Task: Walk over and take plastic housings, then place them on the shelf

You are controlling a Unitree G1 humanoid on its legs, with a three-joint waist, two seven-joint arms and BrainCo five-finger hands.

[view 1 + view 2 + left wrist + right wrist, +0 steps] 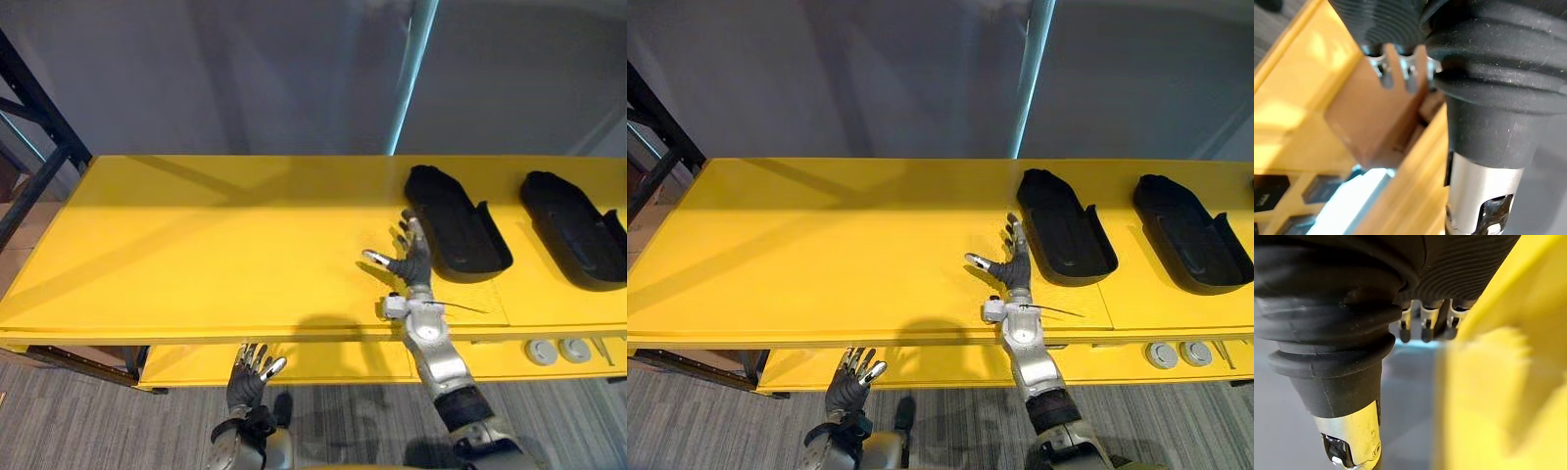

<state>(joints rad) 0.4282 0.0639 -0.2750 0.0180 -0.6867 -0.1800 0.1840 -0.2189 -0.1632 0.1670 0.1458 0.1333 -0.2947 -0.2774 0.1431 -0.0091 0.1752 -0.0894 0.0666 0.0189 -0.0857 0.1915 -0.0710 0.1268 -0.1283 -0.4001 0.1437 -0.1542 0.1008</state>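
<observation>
1. Two black plastic housings lie hollow side up on the top of the yellow shelf (196, 255): the inner housing (456, 225) and the outer housing (573, 230). They sit side by side, well apart, both on the right part.
2. Flat on their backs with the long axis running front to back, they should sit stable without rocking. My read is that both already count as placed.
3. The right hand (411, 259) is over the shelf top, just beside the inner housing's left edge. Its fingers are straight and splayed, the thumb is out to the side, and it holds nothing.
4. I can't tell whether its fingertips touch the housing wall or stop just short.
5. The left hand (250, 377) hangs low in front of the shelf's front edge, by the lower tier (323, 362). Its fingers are relaxed and loosely spread, and it is empty.
6. Small grey round parts (542, 351) sit at the right end of the lower tier, clear of both hands.
</observation>
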